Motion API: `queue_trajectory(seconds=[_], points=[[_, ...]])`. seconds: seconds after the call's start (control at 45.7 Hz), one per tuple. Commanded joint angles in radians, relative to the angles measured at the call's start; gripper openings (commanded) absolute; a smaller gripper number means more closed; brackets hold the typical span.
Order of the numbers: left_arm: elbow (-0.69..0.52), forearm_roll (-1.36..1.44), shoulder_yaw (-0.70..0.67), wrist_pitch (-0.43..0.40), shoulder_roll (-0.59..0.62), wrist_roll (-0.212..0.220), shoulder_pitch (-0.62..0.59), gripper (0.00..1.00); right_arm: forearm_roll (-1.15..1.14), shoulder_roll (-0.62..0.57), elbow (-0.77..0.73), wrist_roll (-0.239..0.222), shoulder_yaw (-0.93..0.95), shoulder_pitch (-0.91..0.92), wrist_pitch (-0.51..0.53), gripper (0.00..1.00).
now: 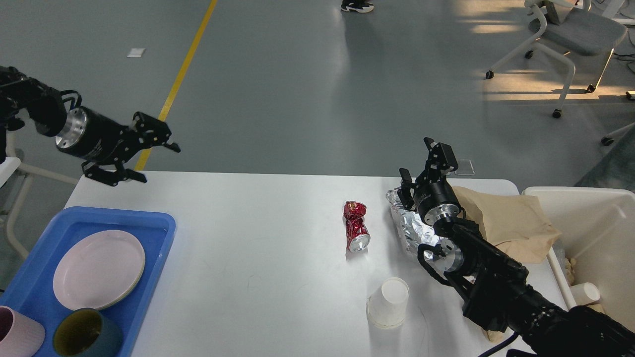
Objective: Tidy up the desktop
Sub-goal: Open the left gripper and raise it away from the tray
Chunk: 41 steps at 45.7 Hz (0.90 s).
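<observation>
The white desktop (258, 233) carries a crushed red can (356, 226), a crumpled foil wad (412, 229), a brown paper bag (506, 220) and an upside-down white paper cup (388, 301). My right gripper (417, 158) is open and empty, held above the far end of the foil. My left gripper (158, 161) is open and empty, raised over the table's far left corner, well away from the can.
A blue tray (154, 233) at the left holds a pink plate (99, 268), a dark green cup (87, 334) and a pink cup (17, 339). A cream-white bin (595, 218) at the right holds a paper cup (585, 292). An office chair (570, 34) stands beyond.
</observation>
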Motion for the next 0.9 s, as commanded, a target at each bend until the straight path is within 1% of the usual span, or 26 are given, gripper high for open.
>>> queue_trajectory(seconds=[0.0,0.131,0.241,0.307,0.329,0.416,0.526,0.591,0.657,0.876], points=[[0.081,-0.006,-0.212,0.04,0.006,0.002,0.005,0.96,0.0,0.0,0.0,0.0,0.0,0.0,0.0,1.0],[0.141,-0.006,-0.38,0.141,0.01,0.002,0.006,0.96,0.0,0.0,0.0,0.0,0.0,0.0,-0.001,1.0],[0.233,-0.006,-0.497,0.199,0.012,0.001,0.028,0.96,0.0,0.0,0.0,0.0,0.0,0.0,0.0,1.0],[0.294,-0.006,-0.594,0.207,0.013,0.001,0.072,0.96,0.0,0.0,0.0,0.0,0.0,0.0,0.0,1.0],[0.325,-0.005,-0.647,0.207,0.013,0.001,0.097,0.96,0.0,0.0,0.0,0.0,0.0,0.0,0.0,1.0],[0.383,0.0,-0.804,0.204,0.021,-0.005,0.16,0.96,0.0,0.0,0.0,0.0,0.0,0.0,0.0,1.0],[0.397,0.003,-1.029,0.198,0.032,-0.012,0.236,0.96,0.0,0.0,0.0,0.0,0.0,0.0,0.0,1.0],[0.397,0.007,-1.132,0.193,0.052,-0.01,0.27,0.96,0.0,0.0,0.0,0.0,0.0,0.0,0.0,1.0],[0.397,0.015,-1.169,0.19,0.059,-0.004,0.298,0.96,0.0,0.0,0.0,0.0,0.0,0.0,0.0,1.0],[0.397,0.11,-1.155,0.213,0.019,0.017,0.306,0.96,0.0,0.0,0.0,0.0,0.0,0.0,0.0,1.0]])
